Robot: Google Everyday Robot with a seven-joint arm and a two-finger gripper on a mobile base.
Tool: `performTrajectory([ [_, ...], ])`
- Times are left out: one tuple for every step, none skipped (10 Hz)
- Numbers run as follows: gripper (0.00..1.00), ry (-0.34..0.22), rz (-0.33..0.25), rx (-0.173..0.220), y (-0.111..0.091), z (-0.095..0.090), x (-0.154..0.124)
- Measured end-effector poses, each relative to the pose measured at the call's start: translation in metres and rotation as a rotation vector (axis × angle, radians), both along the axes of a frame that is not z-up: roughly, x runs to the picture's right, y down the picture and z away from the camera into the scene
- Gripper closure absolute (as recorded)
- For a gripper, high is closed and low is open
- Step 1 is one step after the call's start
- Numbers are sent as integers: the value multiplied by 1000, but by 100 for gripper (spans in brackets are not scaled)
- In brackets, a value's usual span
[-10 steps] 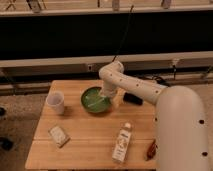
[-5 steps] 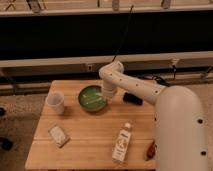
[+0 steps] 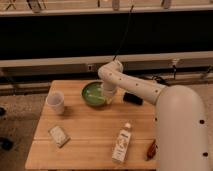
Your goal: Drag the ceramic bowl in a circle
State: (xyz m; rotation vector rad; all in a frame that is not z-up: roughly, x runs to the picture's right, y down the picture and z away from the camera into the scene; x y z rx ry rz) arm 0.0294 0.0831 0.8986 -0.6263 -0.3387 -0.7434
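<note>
The green ceramic bowl (image 3: 92,94) sits on the wooden table (image 3: 90,130) toward its back middle. It is round and shallow with a darker rim and paler inside. My white arm reaches in from the right, and my gripper (image 3: 106,97) is down at the bowl's right rim, touching it. The arm's wrist hides the right edge of the bowl.
A small white cup (image 3: 55,102) stands left of the bowl. A small packet (image 3: 59,135) lies at the front left. A white bottle (image 3: 121,143) lies at the front right, with a red-brown item (image 3: 150,149) beside it. A black object (image 3: 133,98) lies right of the bowl.
The bowl has shifted slightly toward the back of the table, and my gripper has closed. Other objects have not moved.
</note>
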Motion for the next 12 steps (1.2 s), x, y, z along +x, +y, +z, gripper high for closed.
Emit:
performTrajectory([
  [100,37,42,-32,2,-12,33],
  [100,49,51,-37,6,-17,42],
  [100,41,39,-43,13,-26,48],
  [100,31,26,-41,21,-33,49],
  [100,25,18,-40,26,-37,43],
  [100,18,9,-41,27,-37,36],
  [100,1,-8,-41,27,-39,17],
  [100,-8,-23,-40,30,-42,8],
  [100,-16,-39,-39,32,-46,2],
  [100,-18,-53,-39,36,-50,-8],
  [100,-21,-59,-39,39,-52,-12],
  [100,-20,-65,-36,40,-53,-9],
])
